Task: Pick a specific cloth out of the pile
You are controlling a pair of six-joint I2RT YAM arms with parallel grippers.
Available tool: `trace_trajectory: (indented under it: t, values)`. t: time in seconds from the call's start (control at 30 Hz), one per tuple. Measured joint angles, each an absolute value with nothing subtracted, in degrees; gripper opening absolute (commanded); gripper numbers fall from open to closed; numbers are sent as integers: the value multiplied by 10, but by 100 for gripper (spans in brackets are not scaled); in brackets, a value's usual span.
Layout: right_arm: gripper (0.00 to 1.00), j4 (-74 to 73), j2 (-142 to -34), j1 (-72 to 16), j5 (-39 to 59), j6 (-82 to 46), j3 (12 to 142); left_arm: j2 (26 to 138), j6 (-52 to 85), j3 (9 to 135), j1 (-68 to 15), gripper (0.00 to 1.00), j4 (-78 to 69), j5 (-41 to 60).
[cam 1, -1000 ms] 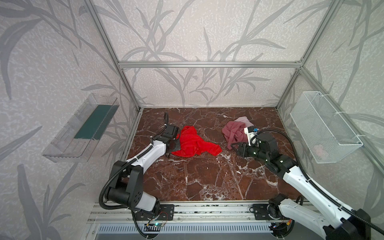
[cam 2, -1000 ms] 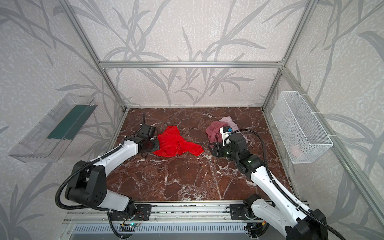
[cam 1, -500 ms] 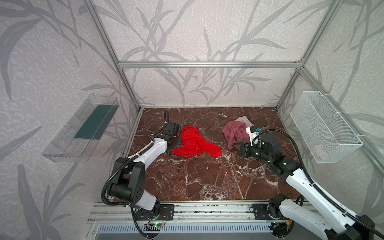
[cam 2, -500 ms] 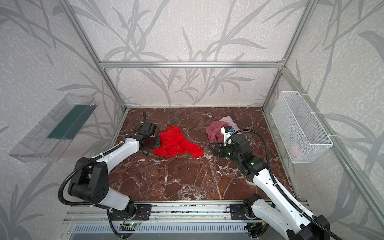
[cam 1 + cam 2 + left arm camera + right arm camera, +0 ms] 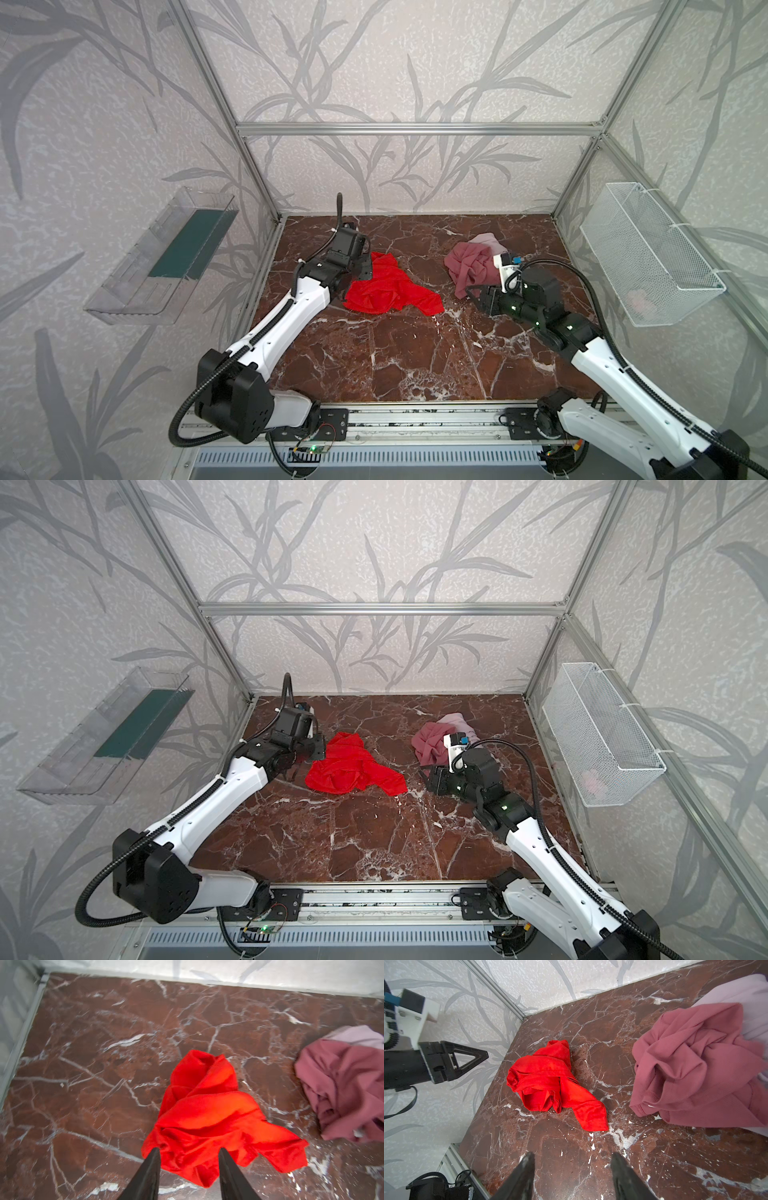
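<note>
The left fingers [image 5: 150, 1172] had just parted over the cloth [image 5: 386, 286], which lay alone toward the desk's [image 5: 415, 357] left rear, well apart from the pile [image 5: 469, 266] by the right fingers [image 5: 523, 1176], also apart and empty, so the pick still lay ahead.

Jaws apart over crumpled red cloth [image 5: 204, 1113]; pile [image 5: 340, 1084] well apart.
</note>
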State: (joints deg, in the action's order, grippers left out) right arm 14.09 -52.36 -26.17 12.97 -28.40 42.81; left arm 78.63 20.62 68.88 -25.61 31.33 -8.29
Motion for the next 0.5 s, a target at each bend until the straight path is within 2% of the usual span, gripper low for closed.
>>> trace_trajectory:
  t: [0.23, 0.5]
  values:
    - [59, 150, -520, -260, 115, -274, 428, 872, 200, 702, -345, 55, 257, -27]
    - [59, 176, -505, -215, 123, -263, 433, 995, 211, 709, -396, 60, 206, 17]
